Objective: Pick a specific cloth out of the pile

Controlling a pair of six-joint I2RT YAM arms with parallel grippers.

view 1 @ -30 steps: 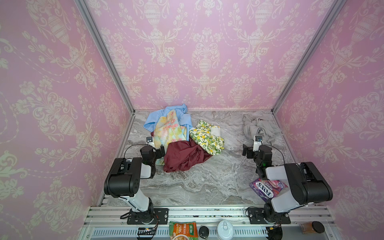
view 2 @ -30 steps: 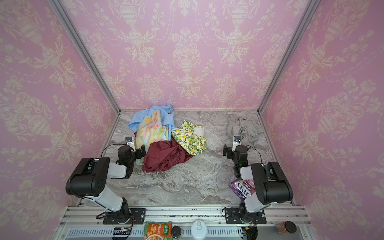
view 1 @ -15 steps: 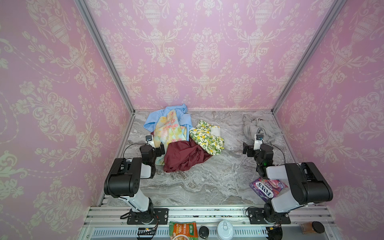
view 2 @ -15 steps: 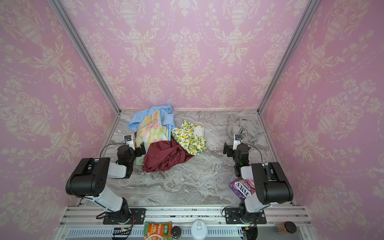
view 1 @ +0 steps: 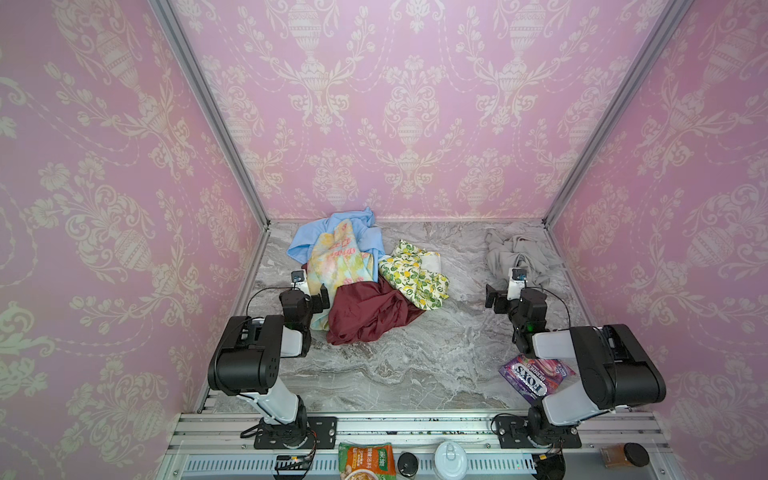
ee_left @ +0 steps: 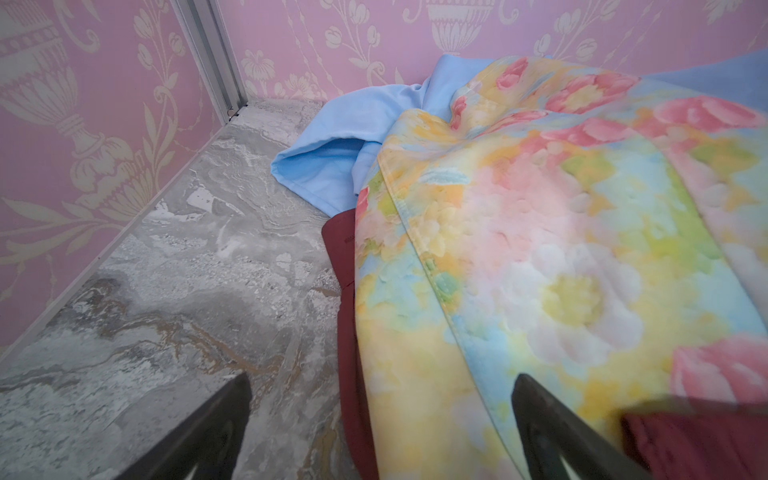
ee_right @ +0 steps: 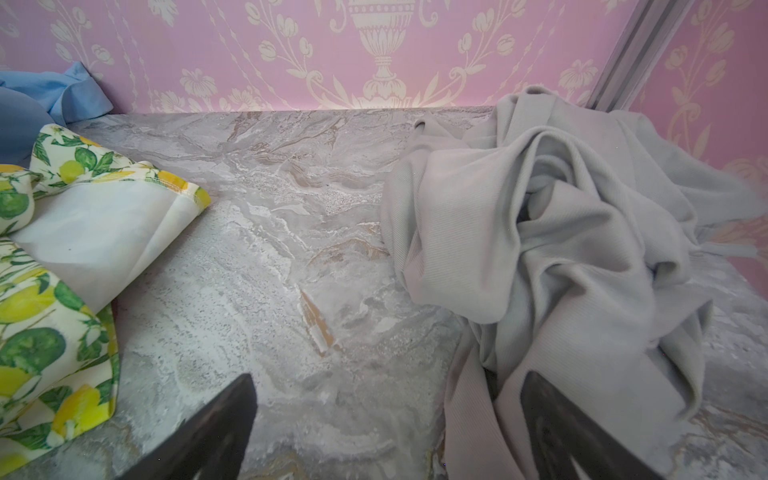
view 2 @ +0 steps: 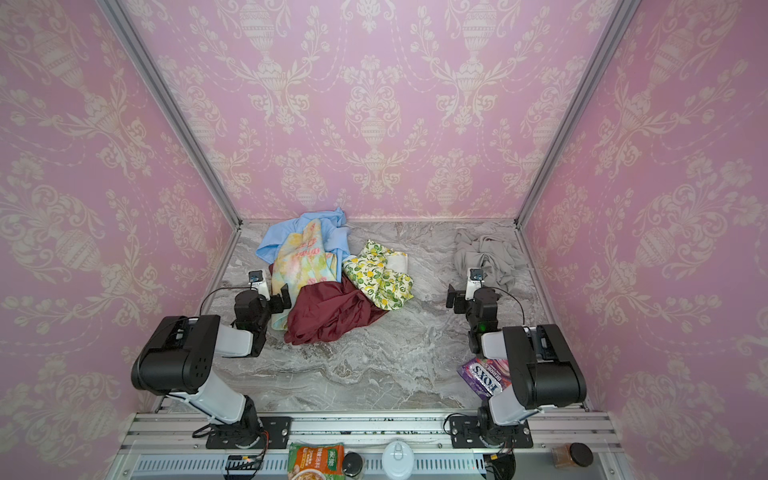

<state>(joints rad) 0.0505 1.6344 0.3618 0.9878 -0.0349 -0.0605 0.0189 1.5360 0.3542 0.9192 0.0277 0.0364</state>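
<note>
While both arms are sitting almost exactly where they sat a second ago and every cloth is keeping its earlier folds, the left claw [view 1: 305, 293] and the right claw [view 1: 513, 291] are standing released, fingers spread wide and grasping nothing. The cloth [view 1: 519, 253] is lying crumpled on the tabletop [view 1: 415, 374] in the far right corner, well apart from the pile [view 1: 357, 270]. Its longer run is going from the back wall toward the right arm, with a loose fold trailing beside one finger [ee_right: 561, 428] of the right claw; no end is reading clearly as top or bottom. Bare tabletop is separating the cloth from the lemon cloth [view 1: 415, 274], the pile's nearest piece. The left claw is hovering at the edge of the floral cloth [ee_left: 540, 249], which is overlapping the maroon cloth [view 1: 365, 311] and the blue cloth [view 1: 332, 232]. A purple snack bag [view 1: 536, 376] is lying partly hidden by the right arm in both top views.
</note>
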